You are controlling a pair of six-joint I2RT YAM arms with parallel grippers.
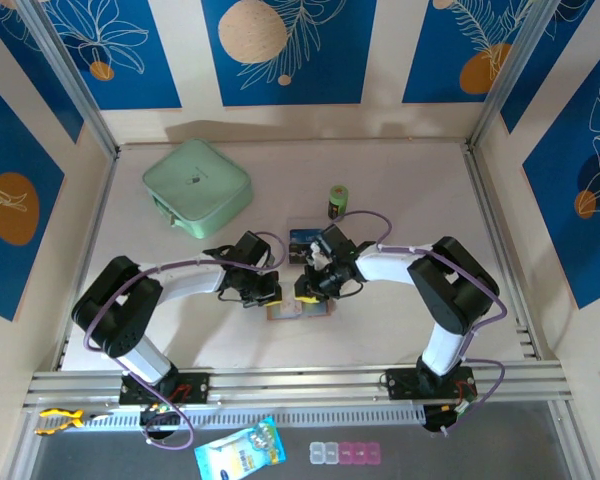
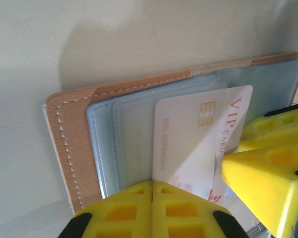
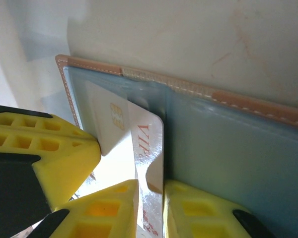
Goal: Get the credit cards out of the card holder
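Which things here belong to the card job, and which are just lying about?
Job: card holder, white VIP card, dark card on the table.
Lying about: mint-green case, small green bottle, blue packet, small plastic boxes.

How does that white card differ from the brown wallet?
The white card is glossy with a gold chip and red VIP lettering; the card holder is tan, stitched, with grey-blue clear sleeves. The card is smaller than the holder. The holder lies open on the table; the card is between the two grippers. Both are thin rounded-corner rectangles.
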